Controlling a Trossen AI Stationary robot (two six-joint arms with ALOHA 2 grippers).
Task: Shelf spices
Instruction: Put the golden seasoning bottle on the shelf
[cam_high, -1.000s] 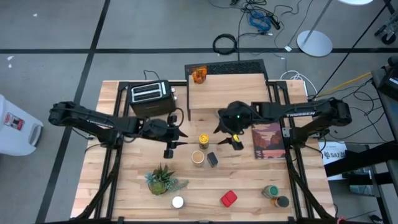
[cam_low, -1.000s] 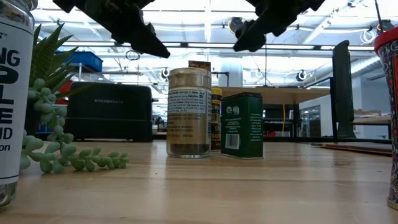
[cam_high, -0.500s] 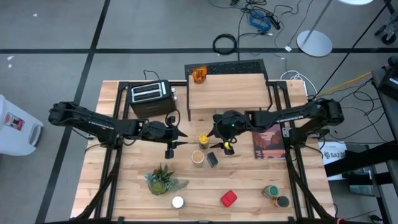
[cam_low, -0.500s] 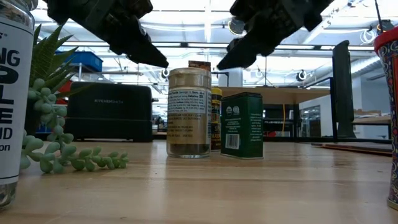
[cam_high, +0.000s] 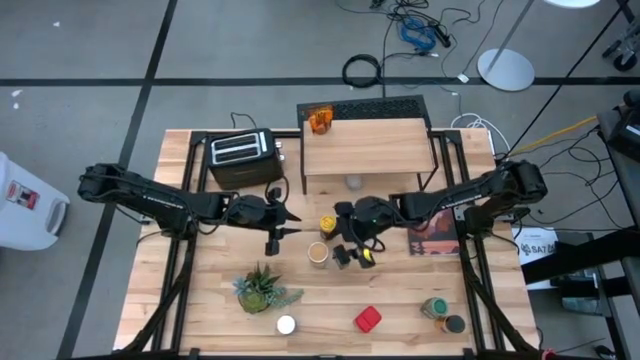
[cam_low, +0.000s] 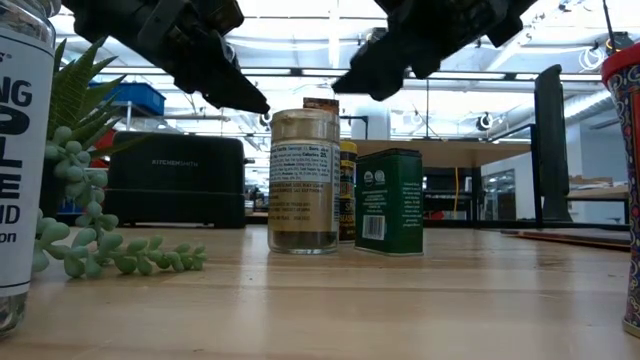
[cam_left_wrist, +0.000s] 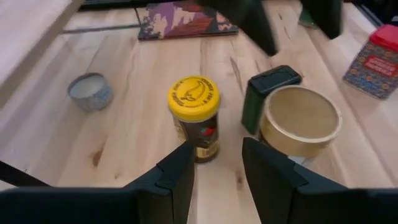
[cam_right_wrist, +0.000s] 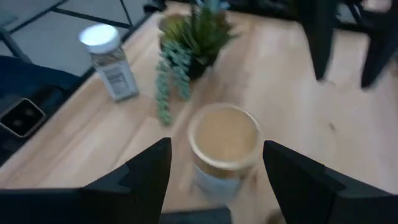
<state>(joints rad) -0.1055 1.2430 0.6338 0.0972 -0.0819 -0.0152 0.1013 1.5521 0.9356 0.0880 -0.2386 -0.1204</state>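
1. My right gripper (cam_high: 352, 250) hovers above the tan-lidded jar (cam_right_wrist: 224, 138) at mid-worktop (cam_high: 400, 320), its jaws spread wide on either side of the jar.
2. I judge that I should centre over the lid, drop straight, and avoid the dark square tin (cam_left_wrist: 264, 94) beside it.
3. My left gripper (cam_left_wrist: 214, 165) waits, jaws apart, facing the yellow-lidded jar (cam_left_wrist: 194, 115).
4. The shelf (cam_high: 365, 150) stands at the far edge, carrying the amber jar (cam_high: 319, 121).

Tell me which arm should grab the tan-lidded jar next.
Right. The right gripper hovers open right by the tan-lidded jar, which sits centred between its fingers in the right wrist view. The left gripper is open too, but lines up with the yellow-lidded jar.
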